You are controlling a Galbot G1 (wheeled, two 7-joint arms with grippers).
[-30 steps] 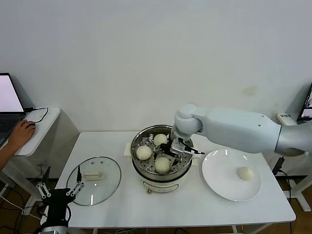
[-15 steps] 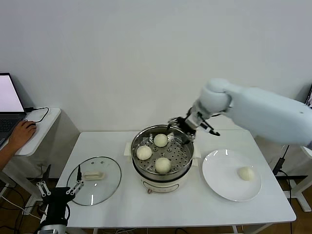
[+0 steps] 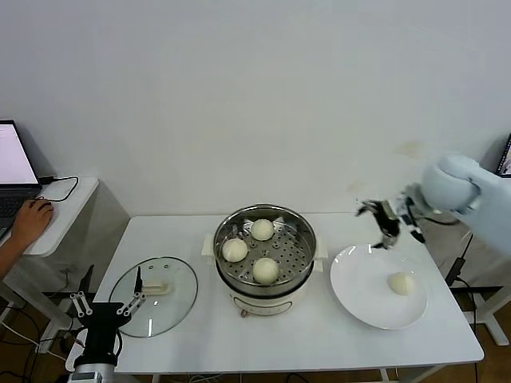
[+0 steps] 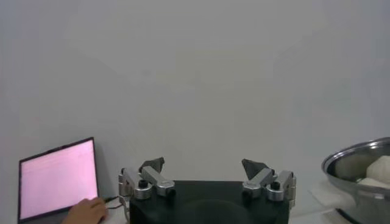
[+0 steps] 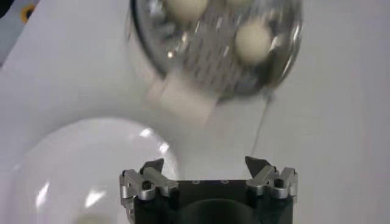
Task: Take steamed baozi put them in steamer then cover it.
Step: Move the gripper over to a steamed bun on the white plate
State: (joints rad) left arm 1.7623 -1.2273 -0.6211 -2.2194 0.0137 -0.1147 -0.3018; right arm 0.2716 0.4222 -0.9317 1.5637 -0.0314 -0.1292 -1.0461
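Note:
The steel steamer (image 3: 302, 226) stands mid-table with three baozi (image 3: 266, 270) on its perforated floor. A fourth baozi (image 3: 402, 282) lies on the white plate (image 3: 355, 283) to the right. My right gripper (image 3: 389, 223) is open and empty, in the air above the plate's far edge, right of the steamer. In the right wrist view the gripper (image 5: 205, 165) hangs over the plate (image 5: 73, 164) with the steamer (image 5: 280, 58) beyond. The glass cover (image 3: 180, 291) with its cream handle lies flat at the table's left. My left gripper (image 3: 107, 304) is open, held up at the front left by the cover.
A side desk (image 3: 68, 209) with a laptop (image 3: 16, 163) and a person's hand (image 3: 32, 219) is at the far left. The left wrist view shows that laptop (image 4: 58, 176) and the steamer's rim (image 4: 356, 159).
My right gripper has left the steamer, risen and swung right to above the plate's far edge, empty. A third baozi stays in the steamer. The left gripper shifted slightly.

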